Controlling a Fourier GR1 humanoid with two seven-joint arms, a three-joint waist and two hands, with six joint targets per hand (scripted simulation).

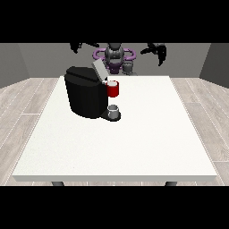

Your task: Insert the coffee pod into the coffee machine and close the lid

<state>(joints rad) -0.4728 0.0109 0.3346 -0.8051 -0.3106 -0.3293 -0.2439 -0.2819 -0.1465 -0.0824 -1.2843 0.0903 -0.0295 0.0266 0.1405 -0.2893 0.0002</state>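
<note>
A black coffee machine [85,96] stands on the white table [134,143], left of the middle. Its grey lid [99,69] is tilted up and open. A red part [113,89] with a pale top, possibly the pod in its holder, sits at the machine's front right. Below it a small grey cup [113,110] rests on the machine's base. Both hands are raised high at the back, away from the machine: the hand at the view's left [78,46] and the hand at the view's right [157,51]. Neither holds anything.
The robot's torso [115,57] shows behind the table's far edge. Wooden floor surrounds the table, and grey walls stand at the back.
</note>
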